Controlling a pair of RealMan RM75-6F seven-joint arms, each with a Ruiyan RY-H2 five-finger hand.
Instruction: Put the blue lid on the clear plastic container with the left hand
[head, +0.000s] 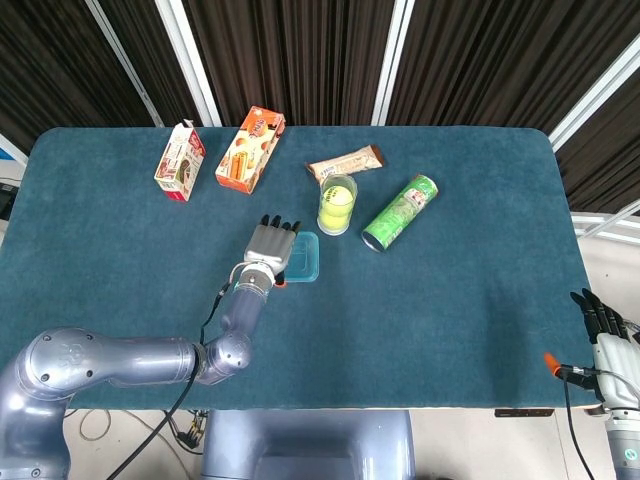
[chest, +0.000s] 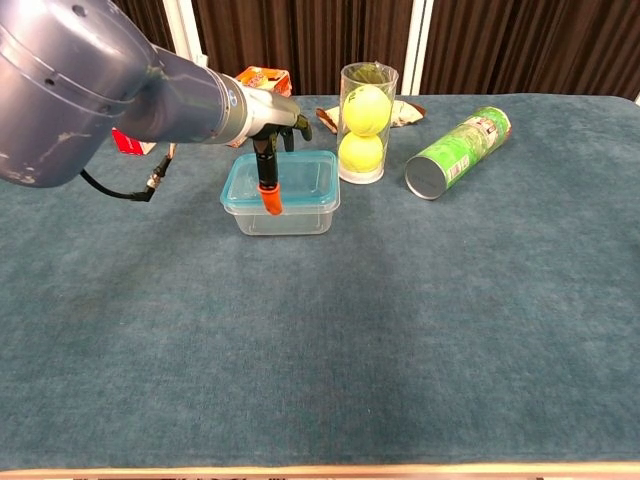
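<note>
Your left hand (head: 268, 247) lies flat over the left part of the blue lid (chest: 300, 180), fingers stretched out toward the back of the table (head: 460, 290); whether it presses the lid or only hangs above it, you cannot tell. The lid sits level on the clear plastic container (chest: 284, 217), near the table's middle, just left of a clear tube of tennis balls (chest: 364, 122). Your right hand (head: 605, 325) hangs off the table's right edge, fingers straight, holding nothing.
</note>
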